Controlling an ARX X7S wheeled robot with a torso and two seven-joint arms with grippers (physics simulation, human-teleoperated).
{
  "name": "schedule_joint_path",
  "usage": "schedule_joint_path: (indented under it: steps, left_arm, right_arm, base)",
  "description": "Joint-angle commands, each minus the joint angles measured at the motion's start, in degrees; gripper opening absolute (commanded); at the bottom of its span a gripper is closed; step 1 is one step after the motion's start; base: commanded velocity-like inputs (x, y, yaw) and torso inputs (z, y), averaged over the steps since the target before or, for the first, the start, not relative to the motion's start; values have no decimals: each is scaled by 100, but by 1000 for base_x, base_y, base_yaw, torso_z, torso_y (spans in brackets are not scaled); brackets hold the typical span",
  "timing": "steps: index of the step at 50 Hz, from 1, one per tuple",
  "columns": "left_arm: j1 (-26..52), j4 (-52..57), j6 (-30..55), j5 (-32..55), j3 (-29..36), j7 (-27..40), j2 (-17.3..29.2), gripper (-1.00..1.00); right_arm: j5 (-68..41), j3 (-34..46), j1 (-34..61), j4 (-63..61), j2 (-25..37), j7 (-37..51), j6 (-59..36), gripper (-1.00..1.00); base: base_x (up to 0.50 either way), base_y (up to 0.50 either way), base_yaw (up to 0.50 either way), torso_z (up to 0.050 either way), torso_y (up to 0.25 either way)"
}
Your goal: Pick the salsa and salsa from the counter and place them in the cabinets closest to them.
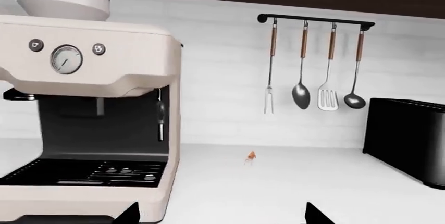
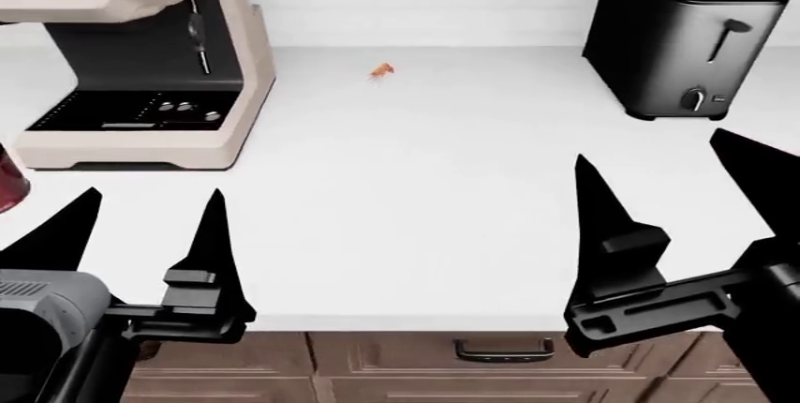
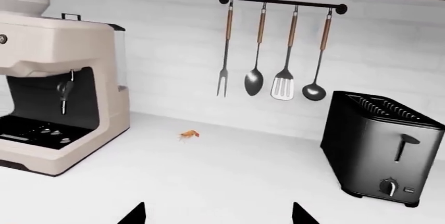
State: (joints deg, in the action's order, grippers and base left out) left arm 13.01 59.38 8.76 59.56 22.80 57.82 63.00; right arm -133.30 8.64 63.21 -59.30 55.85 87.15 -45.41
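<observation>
Two grippers, left (image 2: 140, 225) and right (image 2: 681, 187), spread wide and empty above the counter (image 2: 413, 187). One salsa jar (image 2: 7, 183) barely visible at far left edge beside the coffee machine (image 2: 138, 56); second jar out of view. Risk: blind leftward reach clipping the machine or toppling the jar; shrimp (image 2: 382, 70) a possible distractor.

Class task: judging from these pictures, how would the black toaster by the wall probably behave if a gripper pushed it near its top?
The toaster looks tall and narrow, so a high push might tip it. Its smooth, glossy sides would probably be slippery. On the smooth counter it could slide instead.
</observation>
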Motion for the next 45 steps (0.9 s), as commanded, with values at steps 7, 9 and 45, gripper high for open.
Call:
schedule_joint_path:
  steps: [7,9,45]
  left_arm:
    - [129,-8,-112,-20,219,80,96,100]
    - [127,-9,-134,-30,237,84,108,100]
    - [352,-39,-222,-43,560,204,181,100]
  right_arm:
    - [-47,-159,-148,-12,-115,83,-91,100]
    - [-53,-175,-167,-14,-122,93,-103,100]
    - [154,-670,-747,-63,-431,264,-573,100]
  base:
    - [-3,500,0,0,0]
    - [-57,500,0,0,0]
    - [-14,500,0,0,0]
